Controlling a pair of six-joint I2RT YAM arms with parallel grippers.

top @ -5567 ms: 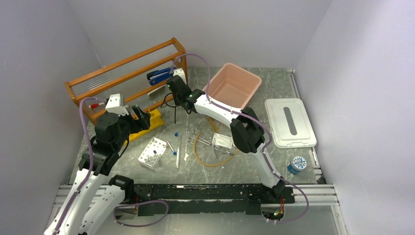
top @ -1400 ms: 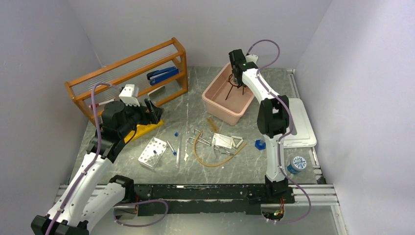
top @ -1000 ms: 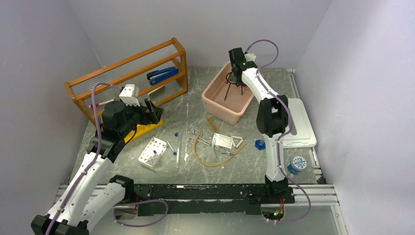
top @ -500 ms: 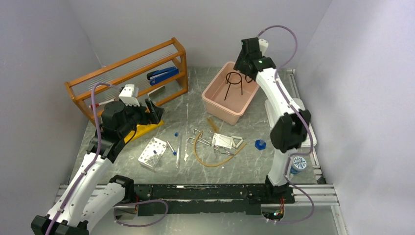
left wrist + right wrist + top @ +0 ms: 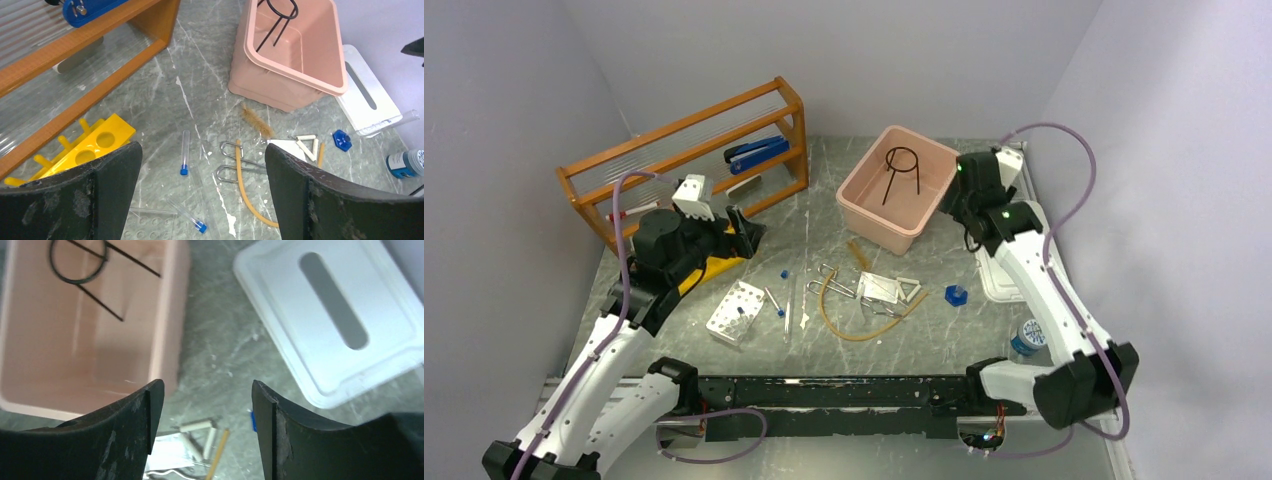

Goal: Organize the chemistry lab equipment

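In the upper middle of the overhead frame, the black wire ring tripod (image 5: 902, 172) stands inside the pink bin (image 5: 874, 216), free of either arm. The right tool (image 5: 207, 390) hangs above the desk (image 5: 814, 215) between that bin and the white lid (image 5: 330, 315), its jaws spread with nothing between them. At centre left, the left tool (image 5: 202, 150) hovers beside the yellow rack (image 5: 709, 265), jaws spread wide and empty.

In the middle of the desk lie the other loose pieces: the amber rubber tube (image 5: 854, 325) curving under the metal tongs (image 5: 834, 280), the white mesh square (image 5: 879, 288) with the triangle (image 5: 909, 290) touching its right side, and the blue hex piece (image 5: 956, 294) just right of them. Two blue-capped vials (image 5: 184, 152) lie left of the tongs, near the white rack (image 5: 736, 312). The orange shelf (image 5: 684, 130) fills the upper left.
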